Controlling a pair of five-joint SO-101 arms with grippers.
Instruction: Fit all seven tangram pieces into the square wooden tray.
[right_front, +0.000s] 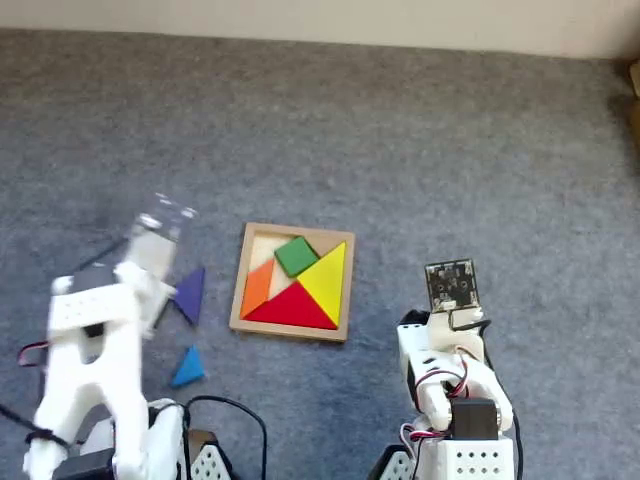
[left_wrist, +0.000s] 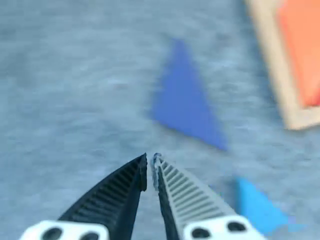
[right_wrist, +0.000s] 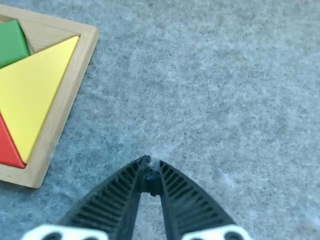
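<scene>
Fingers of my left gripper nearly closed, empty; dark blue triangle lies just ahead, near the wooden tray; I'd open wide, straddle its straight edges; right gripper closed, empty.

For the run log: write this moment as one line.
tray: green square, yellow triangle, red triangle, orange piece in | outside: dark blue triangle, light blue triangle | left gripper: shut, empty | right gripper: shut, empty

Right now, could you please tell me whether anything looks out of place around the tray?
Yes: a dark blue triangle and a light blue triangle lie on the carpet beside the wooden tray, whose far left corner shows bare wood.
</scene>
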